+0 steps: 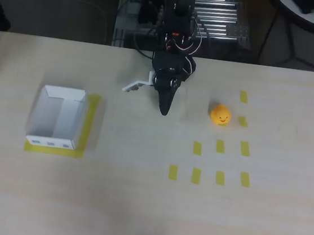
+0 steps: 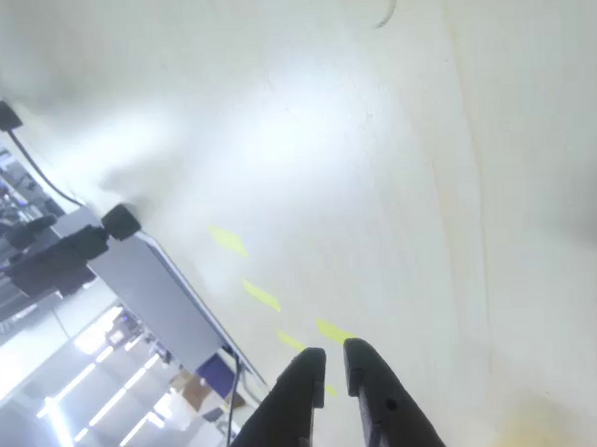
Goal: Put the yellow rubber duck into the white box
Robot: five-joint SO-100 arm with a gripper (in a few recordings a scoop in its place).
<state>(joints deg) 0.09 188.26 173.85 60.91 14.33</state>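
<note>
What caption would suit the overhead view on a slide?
Shut gripper hangs over the table between the white box and the duck.

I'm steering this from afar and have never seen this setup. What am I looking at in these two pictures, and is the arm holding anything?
One picture looks straight down on a pale wooden table. The black thing at the top middle is the robot arm, ending in its gripper, which points toward you. The other picture comes from a camera riding on the arm's wrist, so the two dark jaws of the gripper show at its bottom edge, nearly closed with a thin gap, holding nothing.

On the table, seen from above: a yellow rubber duck right of the gripper, apart from it; an empty white box at the left, sitting on yellow tape; and small yellow tape marks near the duck.
</note>
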